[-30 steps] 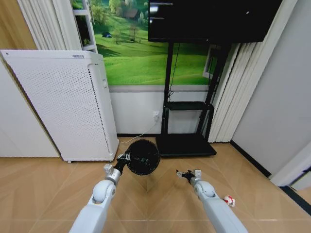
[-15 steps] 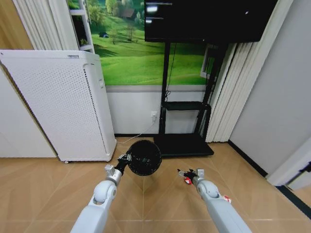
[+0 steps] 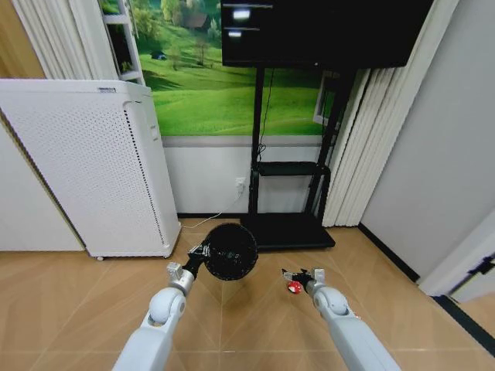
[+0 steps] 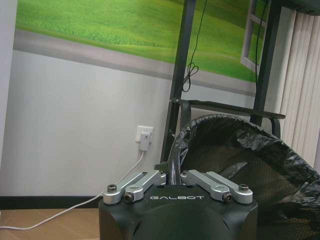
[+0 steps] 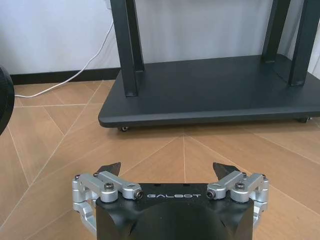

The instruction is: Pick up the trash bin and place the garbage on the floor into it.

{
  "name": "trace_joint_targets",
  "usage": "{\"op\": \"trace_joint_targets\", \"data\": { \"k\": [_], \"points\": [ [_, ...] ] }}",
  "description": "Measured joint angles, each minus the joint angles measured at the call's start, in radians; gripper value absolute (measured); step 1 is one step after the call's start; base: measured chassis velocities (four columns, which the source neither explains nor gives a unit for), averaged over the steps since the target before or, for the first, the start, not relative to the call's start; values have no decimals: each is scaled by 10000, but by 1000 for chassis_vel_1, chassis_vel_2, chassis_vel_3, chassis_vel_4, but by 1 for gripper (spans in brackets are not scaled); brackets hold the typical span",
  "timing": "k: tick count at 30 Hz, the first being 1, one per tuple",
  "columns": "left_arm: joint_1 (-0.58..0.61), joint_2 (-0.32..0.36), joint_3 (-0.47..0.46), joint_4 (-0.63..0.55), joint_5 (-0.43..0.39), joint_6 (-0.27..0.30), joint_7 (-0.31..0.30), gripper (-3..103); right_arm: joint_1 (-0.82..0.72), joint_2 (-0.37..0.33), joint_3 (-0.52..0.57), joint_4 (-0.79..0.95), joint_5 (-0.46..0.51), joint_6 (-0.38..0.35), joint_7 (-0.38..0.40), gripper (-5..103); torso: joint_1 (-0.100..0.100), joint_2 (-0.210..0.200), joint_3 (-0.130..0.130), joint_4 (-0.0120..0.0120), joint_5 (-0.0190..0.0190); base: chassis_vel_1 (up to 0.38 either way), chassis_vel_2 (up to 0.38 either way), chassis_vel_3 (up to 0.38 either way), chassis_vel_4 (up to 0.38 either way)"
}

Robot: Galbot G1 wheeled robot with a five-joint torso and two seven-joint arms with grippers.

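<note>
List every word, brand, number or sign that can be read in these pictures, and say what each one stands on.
"GALBOT": on the black housing of the left gripper, which is shut on the rim of the trash bin.
"GALBOT": on the black housing of the right gripper, open above the wooden floor.
A small dark mark near the top of the white air purifier: too small to read.
</note>
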Motion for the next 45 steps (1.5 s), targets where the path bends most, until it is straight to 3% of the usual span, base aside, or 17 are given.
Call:
{"op": "trace_joint_targets", "data": {
  "k": [21,28,32,36,45],
  "points": [
    [151,-64,-3,-152,105,-2,-20,7,-59,-158,44,21,28,65,-297,100,1,0,1,-2,-2,-77,-80,83,76],
    [282,-50,-157,-309,102,70,-215,7,-226,-133,-569,-267,-166,91,-1173,100,0,0,0,-4,-2,-22,-18,21,25],
    [353,-12,-223,-402,88,117,-287,7,-8,375,-940,-1074,-279,137,-1226,100,0,0,0,-2,1,0,0,0,0],
    [499,102,-237,-619,64,204,-432,7,778,1213,-1323,-3084,-948,740,-1089,100,1,-1,1,3,0,0,0,0,0],
    [796,345,-330,-1039,20,283,-477,7,1877,2101,-1058,-4804,-1930,1255,-559,100,1,0,1,0,-2,0,0,0,0]
  ]
}}
